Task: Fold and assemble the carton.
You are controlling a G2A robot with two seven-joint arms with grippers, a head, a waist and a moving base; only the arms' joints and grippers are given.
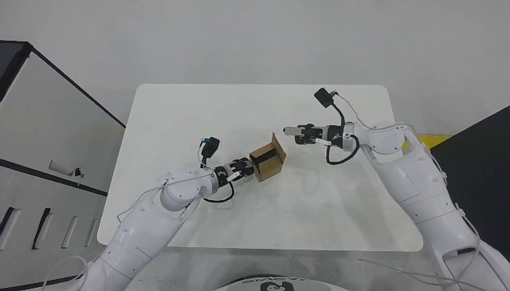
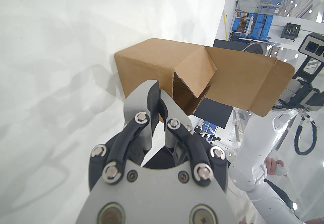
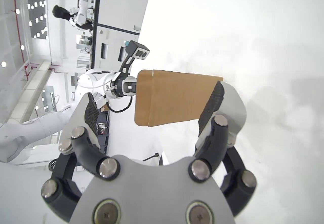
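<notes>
A small brown carton (image 1: 268,161) stands on the white table (image 1: 335,211) near its middle. One end is open, with a long flap (image 2: 243,83) raised and a side flap (image 2: 195,73) folded partly inward. My left gripper (image 1: 246,167) is at the carton's near-left side, shut on a thin cardboard edge (image 2: 159,102). My right gripper (image 1: 288,131) hovers open just right of the raised flap (image 3: 174,93), its fingers (image 3: 215,101) spread wide and apart from the cardboard. The left gripper (image 3: 125,87) shows behind the carton in the right wrist view.
A grey cabinet (image 1: 40,123) stands off the table's left edge. A dark panel (image 1: 486,139) stands at the right. White table surface lies all round the carton, with wide room toward the far and near edges.
</notes>
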